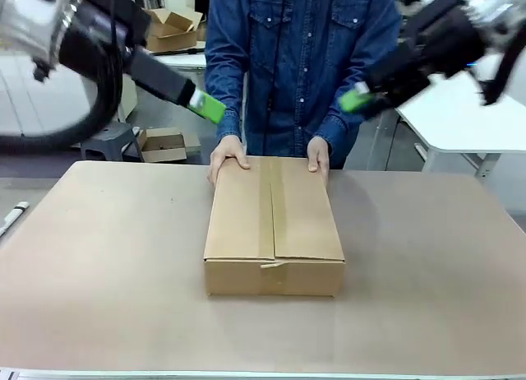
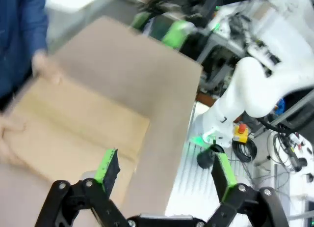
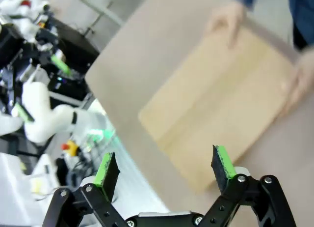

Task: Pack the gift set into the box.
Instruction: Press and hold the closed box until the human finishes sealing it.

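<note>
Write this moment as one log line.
box: closed | person: both hands on its far end | left tool: open, empty, raised | right tool: open, empty, raised

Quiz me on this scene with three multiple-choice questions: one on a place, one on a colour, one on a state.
1. Where do the person's hands rest?
A. on the box's far end
B. in pockets
C. on a chair
2. What colour are the gripper pads?
A. red
B. green
C. blue
3. How are the box's flaps?
A. wide open
B. torn off
C. folded shut
Answers: 1 A, both hands lie on its far edge. 2 B, green pads show on the left gripper and the right gripper. 3 C, the top lies flat.
</note>
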Controlling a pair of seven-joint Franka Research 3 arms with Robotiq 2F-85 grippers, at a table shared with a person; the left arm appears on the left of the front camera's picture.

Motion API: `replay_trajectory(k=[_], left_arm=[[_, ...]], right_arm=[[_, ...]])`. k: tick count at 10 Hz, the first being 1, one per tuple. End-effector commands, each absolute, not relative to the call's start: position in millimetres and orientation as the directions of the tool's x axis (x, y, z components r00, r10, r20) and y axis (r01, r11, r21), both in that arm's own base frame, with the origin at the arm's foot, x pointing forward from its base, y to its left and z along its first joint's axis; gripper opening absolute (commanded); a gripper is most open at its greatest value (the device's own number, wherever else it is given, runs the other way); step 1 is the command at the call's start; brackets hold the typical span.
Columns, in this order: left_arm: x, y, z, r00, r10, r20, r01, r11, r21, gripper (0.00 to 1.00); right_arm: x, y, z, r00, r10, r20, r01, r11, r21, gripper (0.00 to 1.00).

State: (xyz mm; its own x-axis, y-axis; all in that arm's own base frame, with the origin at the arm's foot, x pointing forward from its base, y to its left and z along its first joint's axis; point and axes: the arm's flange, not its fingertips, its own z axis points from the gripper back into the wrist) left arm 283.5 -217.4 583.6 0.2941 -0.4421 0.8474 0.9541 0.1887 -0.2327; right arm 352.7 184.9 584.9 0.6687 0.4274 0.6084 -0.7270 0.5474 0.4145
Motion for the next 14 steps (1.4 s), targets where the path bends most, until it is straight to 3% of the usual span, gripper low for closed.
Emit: replay_trajectory(k=[1, 2, 3, 4, 5, 6, 8, 9, 10, 12, 14], left_arm=[[295, -207, 539, 0.2, -0.325, 0.924, 0.978, 0.007, -0.209, 1.0], [296, -200, 526, 0.203, -0.332, 0.921, 0.976, -0.003, -0.216, 1.0], [298, -185, 515, 0.216, -0.363, 0.906, 0.974, 0.018, -0.225, 1.0], [305, -164, 501, 0.284, -0.359, 0.889, 0.956, 0.039, -0.29, 1.0], [322, -134, 480, 0.6, -0.382, 0.703, 0.795, 0.191, -0.575, 1.0], [297, -186, 509, 0.24, -0.352, 0.905, 0.969, 0.034, -0.244, 1.0], [297, -186, 509, 0.24, -0.352, 0.905, 0.969, 0.034, -0.244, 1.0], [297, -186, 509, 0.24, -0.352, 0.905, 0.969, 0.034, -0.244, 1.0], [302, -177, 505, 0.3, -0.375, 0.877, 0.952, 0.059, -0.3, 1.0], [304, -184, 446, 0.09, -0.348, 0.933, 0.991, -0.059, -0.118, 1.0], [303, -199, 391, 0.059, -0.247, 0.967, 0.988, -0.122, -0.091, 1.0]], right_arm=[[353, 196, 529, 0.236, 0.306, 0.922, -0.961, 0.214, 0.175, 1.0], [347, 189, 512, 0.258, 0.205, 0.944, -0.966, 0.084, 0.246, 1.0], [342, 165, 497, 0.323, 0.189, 0.927, -0.929, -0.124, 0.349, 1.0], [338, 137, 479, 0.389, 0.253, 0.886, -0.86, -0.244, 0.447, 1.0], [340, 197, 530, 0.416, 0.325, 0.849, -0.89, 0.335, 0.308, 1.0], [340, 197, 530, 0.416, 0.325, 0.849, -0.89, 0.335, 0.308, 1.0], [340, 197, 530, 0.416, 0.325, 0.849, -0.89, 0.335, 0.308, 1.0], [338, 184, 518, 0.382, 0.316, 0.868, -0.914, 0.27, 0.304, 1.0], [358, 194, 505, 0.325, 0.262, 0.909, -0.898, 0.388, 0.209, 1.0], [378, 190, 447, 0.252, 0.194, 0.948, -0.91, 0.382, 0.163, 1.0], [379, 201, 382, 0.332, 0.183, 0.925, -0.931, 0.221, 0.29, 1.0]])
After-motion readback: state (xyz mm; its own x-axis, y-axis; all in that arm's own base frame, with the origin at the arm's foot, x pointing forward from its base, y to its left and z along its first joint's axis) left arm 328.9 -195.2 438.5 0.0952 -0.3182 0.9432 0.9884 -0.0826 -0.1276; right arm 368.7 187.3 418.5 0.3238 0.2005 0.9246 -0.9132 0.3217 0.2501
